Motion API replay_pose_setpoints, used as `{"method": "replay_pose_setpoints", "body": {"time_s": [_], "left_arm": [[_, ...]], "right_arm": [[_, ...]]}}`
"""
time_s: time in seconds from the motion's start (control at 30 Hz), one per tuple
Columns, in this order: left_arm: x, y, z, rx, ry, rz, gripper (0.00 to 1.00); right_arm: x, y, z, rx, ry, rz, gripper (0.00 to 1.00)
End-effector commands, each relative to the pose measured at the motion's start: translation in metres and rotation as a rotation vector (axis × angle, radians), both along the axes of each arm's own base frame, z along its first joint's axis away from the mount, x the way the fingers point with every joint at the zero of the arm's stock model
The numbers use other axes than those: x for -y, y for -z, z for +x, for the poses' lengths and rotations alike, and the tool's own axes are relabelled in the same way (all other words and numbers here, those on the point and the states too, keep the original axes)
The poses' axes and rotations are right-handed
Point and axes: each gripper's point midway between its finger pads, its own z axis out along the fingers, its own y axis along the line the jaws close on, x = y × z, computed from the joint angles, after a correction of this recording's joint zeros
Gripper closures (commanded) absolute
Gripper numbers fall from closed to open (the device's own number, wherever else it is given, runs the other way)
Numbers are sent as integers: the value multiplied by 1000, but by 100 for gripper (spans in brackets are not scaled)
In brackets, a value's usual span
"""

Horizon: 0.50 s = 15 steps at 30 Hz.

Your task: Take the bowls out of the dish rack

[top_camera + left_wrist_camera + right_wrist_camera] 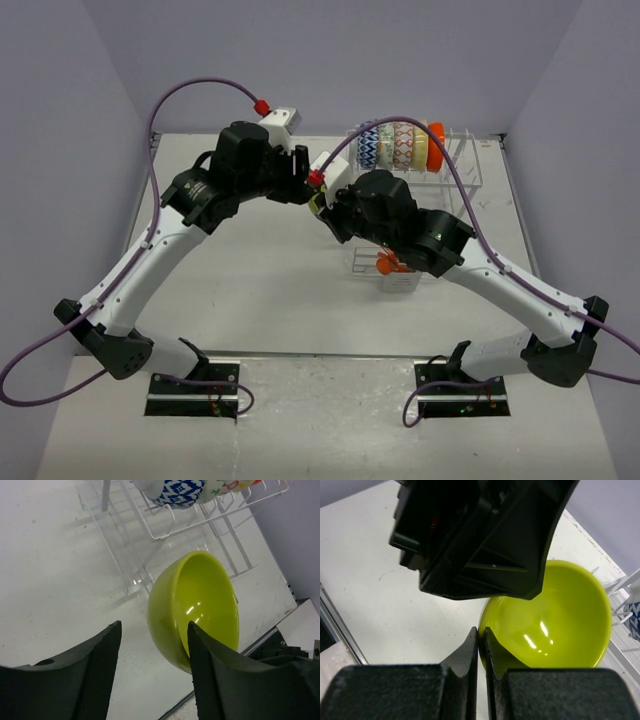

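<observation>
The lime-green bowl (555,620) hangs tilted above the table between both arms, left of the white wire dish rack (465,165). My right gripper (481,630) is shut on the bowl's rim. My left gripper (155,625) is open, its jaws straddling the bowl (200,605) at the lower rim, one finger (210,680) over the inside. In the top view the bowl is almost hidden between the left gripper (300,185) and the right gripper (335,205). The blue-white zigzag bowl (368,148), patterned bowls (400,145) and orange bowl (436,147) stand on edge in the rack's top row.
A small caddy with orange utensils (392,265) hangs at the rack's near side, under my right arm. The rack's wires (165,530) run close behind the lime bowl. Grey walls enclose the table on the left, back and right.
</observation>
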Motion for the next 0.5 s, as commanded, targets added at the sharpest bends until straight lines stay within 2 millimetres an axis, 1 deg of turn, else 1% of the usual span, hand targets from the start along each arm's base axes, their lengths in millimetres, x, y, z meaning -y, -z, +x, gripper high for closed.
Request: {"method": "replay_pose_setpoints", "body": {"time_s": [0.0, 0.07, 0.1, 0.17, 0.27, 0.33, 0.37, 0.43, 0.47], "left_arm": [[0, 11, 7, 17, -2, 55, 46], [1, 14, 8, 17, -2, 68, 53], [2, 16, 9, 14, -2, 72, 59], [3, 18, 10, 13, -1, 80, 60], [5, 22, 10, 12, 6, 93, 59], [5, 23, 10, 12, 10, 98, 60], [6, 23, 9, 15, 13, 101, 76], [6, 24, 9, 13, 13, 106, 89], [5, 25, 8, 12, 16, 110, 100]], "right_arm": [[-5, -42, 5, 82, 16, 86, 100], [-8, -40, 7, 81, 21, 78, 100], [-9, -42, 7, 85, 20, 78, 100], [-11, -42, 9, 85, 21, 74, 100], [-15, -41, 10, 86, 23, 68, 100], [-16, -40, 10, 85, 22, 61, 100], [-17, -38, 12, 85, 27, 53, 100], [-17, -36, 13, 84, 31, 44, 100], [-17, -33, 15, 84, 38, 32, 100]]}}
